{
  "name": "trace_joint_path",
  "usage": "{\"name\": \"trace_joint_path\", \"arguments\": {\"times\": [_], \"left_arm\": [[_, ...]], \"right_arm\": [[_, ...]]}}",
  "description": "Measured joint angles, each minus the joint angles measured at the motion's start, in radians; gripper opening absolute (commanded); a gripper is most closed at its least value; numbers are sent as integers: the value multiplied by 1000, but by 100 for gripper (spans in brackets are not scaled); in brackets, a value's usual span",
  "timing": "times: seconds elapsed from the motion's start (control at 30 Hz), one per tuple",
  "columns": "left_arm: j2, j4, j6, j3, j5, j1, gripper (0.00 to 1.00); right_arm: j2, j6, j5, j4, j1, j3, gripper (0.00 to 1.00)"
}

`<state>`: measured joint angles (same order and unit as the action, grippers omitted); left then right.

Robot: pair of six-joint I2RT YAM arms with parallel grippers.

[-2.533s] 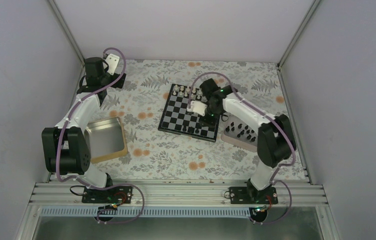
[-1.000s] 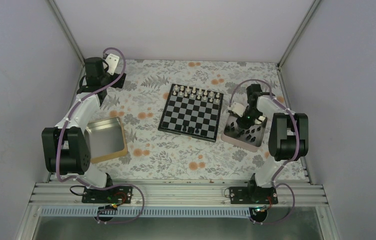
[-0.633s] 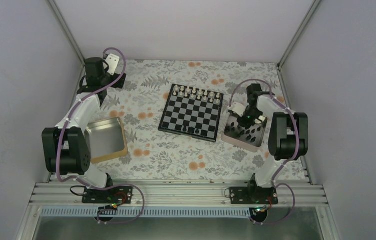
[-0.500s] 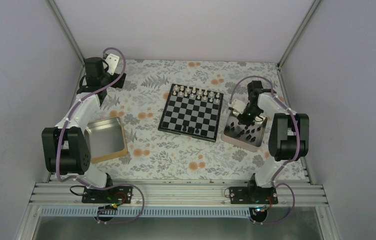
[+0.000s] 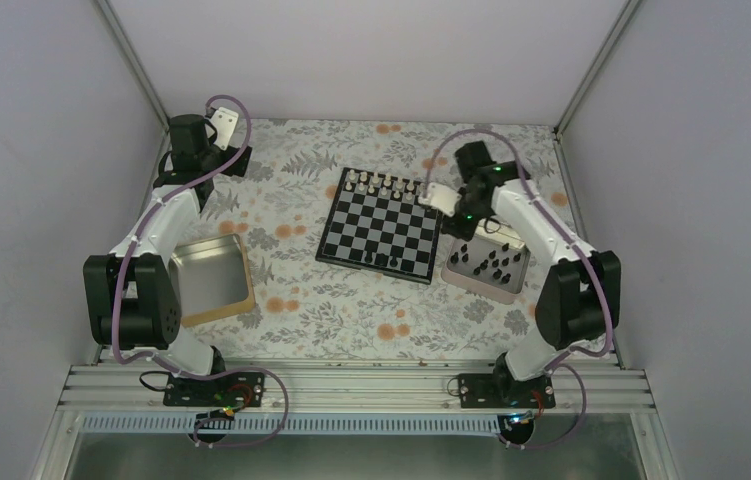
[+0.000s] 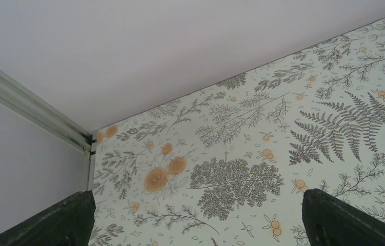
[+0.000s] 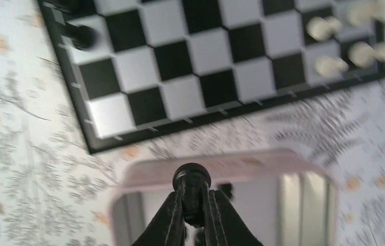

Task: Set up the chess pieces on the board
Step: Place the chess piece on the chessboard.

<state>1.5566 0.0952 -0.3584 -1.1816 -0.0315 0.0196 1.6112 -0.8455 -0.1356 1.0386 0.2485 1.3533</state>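
Observation:
The board (image 5: pixel 381 225) lies mid-table with pale pieces along its far rows and three black chess pieces (image 5: pixel 387 261) on its near edge. Several more black pieces sit in the silver tin (image 5: pixel 491 262) right of it. My right gripper (image 5: pixel 460 222) hangs over the tin's far-left corner, beside the board. In the right wrist view it (image 7: pixel 193 205) is shut on one black piece (image 7: pixel 191 179), above the tin's rim (image 7: pixel 262 161), with the board (image 7: pixel 180 77) ahead. My left gripper (image 5: pixel 239 160) is open and empty at the far left.
A gold-rimmed tin (image 5: pixel 209 280) lies at the left front, with nothing in it. The left wrist view shows only the flowered mat (image 6: pixel 241 154), the back wall and a corner post. Grey walls close in three sides.
My right gripper went from over the board to the silver tin, closed on a black piece, and has now risen and swung back toward the board's right edge. The left arm has not moved.

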Motion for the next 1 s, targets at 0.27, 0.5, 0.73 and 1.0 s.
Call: {"name": "trace_joint_path", "arguments": {"times": [0.27, 0.5, 0.73, 1.0], "left_arm": [[-8, 0, 0, 0, -1, 0, 100], [-10, 0, 0, 0, -3, 0, 100], [-10, 0, 0, 0, -3, 0, 100], [-10, 0, 0, 0, -4, 0, 100]], "right_arm": [[70, 63, -30, 1, 182, -1, 9], [183, 88, -36, -25, 257, -8, 9], [224, 92, -35, -29, 295, -8, 10], [242, 94, -24, -36, 298, -8, 10]]}}
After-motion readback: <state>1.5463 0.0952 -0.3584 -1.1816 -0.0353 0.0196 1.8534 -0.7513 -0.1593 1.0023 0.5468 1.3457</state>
